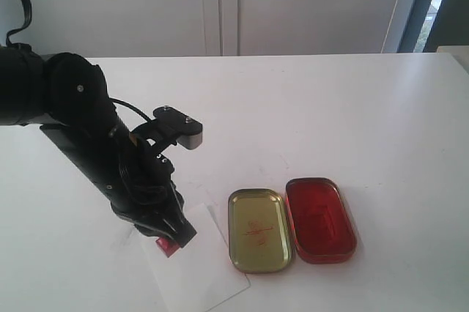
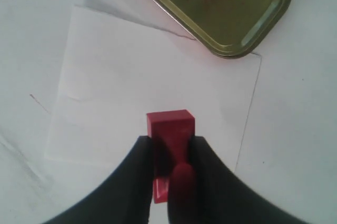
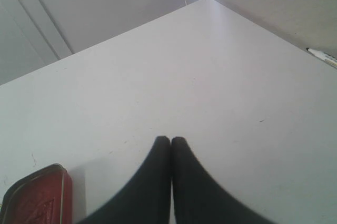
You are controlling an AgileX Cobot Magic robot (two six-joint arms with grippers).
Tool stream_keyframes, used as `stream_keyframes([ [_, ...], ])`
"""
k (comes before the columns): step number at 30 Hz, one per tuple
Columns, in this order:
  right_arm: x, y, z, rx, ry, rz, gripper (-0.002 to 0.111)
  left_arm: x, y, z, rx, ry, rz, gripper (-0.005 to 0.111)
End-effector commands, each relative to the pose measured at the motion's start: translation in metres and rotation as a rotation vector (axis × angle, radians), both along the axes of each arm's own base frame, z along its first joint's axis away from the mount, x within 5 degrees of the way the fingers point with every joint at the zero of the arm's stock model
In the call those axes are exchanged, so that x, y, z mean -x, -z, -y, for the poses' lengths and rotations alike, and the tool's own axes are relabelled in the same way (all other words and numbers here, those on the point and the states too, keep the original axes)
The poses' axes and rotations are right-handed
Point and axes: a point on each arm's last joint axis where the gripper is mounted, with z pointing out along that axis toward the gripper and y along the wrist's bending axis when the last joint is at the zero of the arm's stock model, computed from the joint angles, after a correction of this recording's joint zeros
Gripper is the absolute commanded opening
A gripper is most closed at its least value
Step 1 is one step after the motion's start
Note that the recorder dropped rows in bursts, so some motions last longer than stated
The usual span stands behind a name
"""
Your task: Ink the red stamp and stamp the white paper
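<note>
My left gripper (image 2: 171, 141) is shut on the red stamp (image 2: 170, 129), its block base pointing down toward the white paper (image 2: 131, 92). In the exterior view the stamp (image 1: 168, 246) shows just below the left gripper (image 1: 174, 237), at the left part of the paper (image 1: 198, 268). Whether the base touches the sheet I cannot tell. The red ink pad tin (image 1: 320, 219) lies open to the right, a corner of it also in the right wrist view (image 3: 37, 197). My right gripper (image 3: 170, 141) is shut on nothing, above bare table; it is out of the exterior view.
The gold tin lid (image 1: 258, 228) lies between paper and ink tin, close to the paper's edge (image 2: 221, 3). A black marker (image 3: 322, 56) rests on a neighbouring surface. The white table (image 1: 308, 121) extends back to a wall.
</note>
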Motion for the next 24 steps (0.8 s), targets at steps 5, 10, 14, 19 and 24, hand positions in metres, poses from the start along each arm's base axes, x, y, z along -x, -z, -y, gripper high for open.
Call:
stream_keyframes([
  [5, 0.000, 0.001, 0.000, 0.003, -0.003, 0.006, 0.000, 0.010, 0.007, 0.004, -0.046, 0.070, -0.050, 0.000],
  [10, 0.000, 0.001, 0.000, 0.003, -0.003, 0.006, 0.000, 0.007, 0.011, 0.011, -0.062, 0.062, -0.070, 0.000],
  [14, 0.000, 0.001, 0.000, 0.003, -0.003, 0.006, 0.000, 0.002, 0.004, 0.027, -0.061, 0.088, -0.045, 0.000],
  [19, 0.000, 0.001, 0.000, 0.003, -0.003, 0.006, 0.000, 0.000, 0.018, 0.030, -0.153, 0.090, -0.021, 0.000],
  [24, 0.000, 0.001, 0.000, -0.006, -0.001, 0.008, 0.000, -0.002, 0.021, 0.031, -0.148, 0.086, -0.008, 0.000],
])
